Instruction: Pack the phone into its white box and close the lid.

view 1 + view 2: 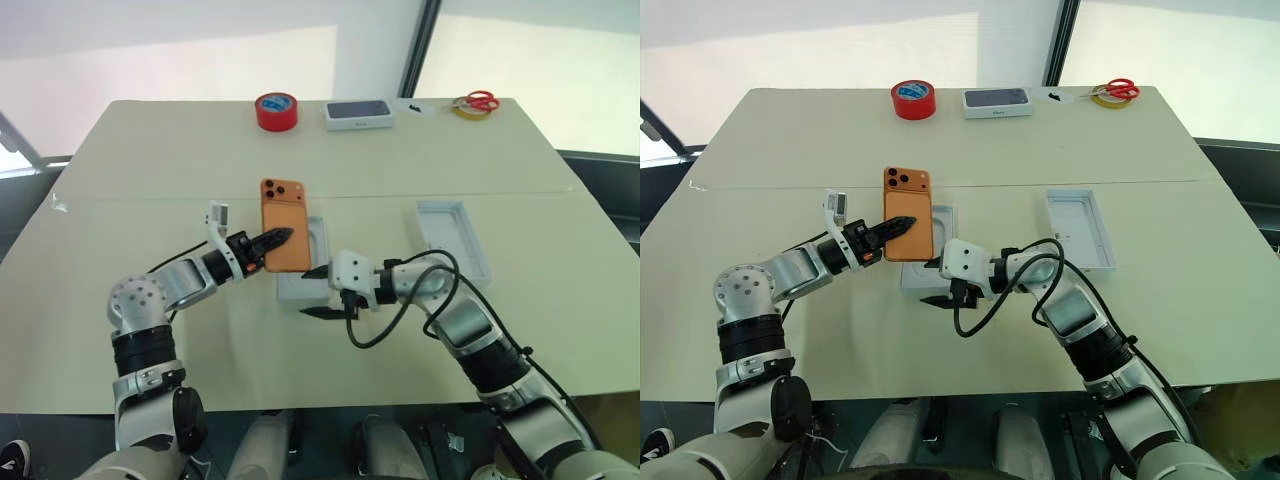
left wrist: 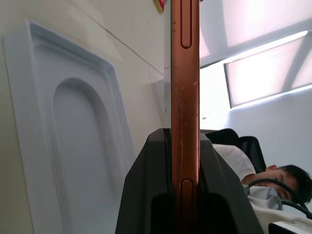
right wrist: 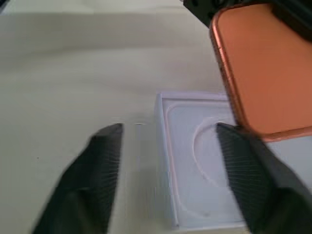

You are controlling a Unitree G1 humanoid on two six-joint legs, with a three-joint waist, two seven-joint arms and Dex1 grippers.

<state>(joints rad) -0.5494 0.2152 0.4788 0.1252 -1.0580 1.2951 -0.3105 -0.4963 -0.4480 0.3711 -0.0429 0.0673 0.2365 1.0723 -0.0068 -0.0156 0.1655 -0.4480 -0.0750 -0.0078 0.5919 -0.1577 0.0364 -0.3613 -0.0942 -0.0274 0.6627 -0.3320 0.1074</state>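
Reaching in from the side, the left gripper [image 1: 280, 238] pinches the phone [image 1: 285, 231] by its long edge, holding it lifted above the white moulded box base. Just beside it, the right gripper [image 1: 318, 291] is spread and empty, fingers either side of the base's near corner (much of the base is hidden behind phone). Beyond the right gripper the white box's lid lies upturned on the counter [image 1: 150, 170].

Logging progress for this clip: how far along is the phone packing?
Early. The left gripper holds the phone lifted above a white moulded piece; the right gripper moves beside it, jaws open. An open white box part lies to the right. Still left: putting the phone in and lidding.
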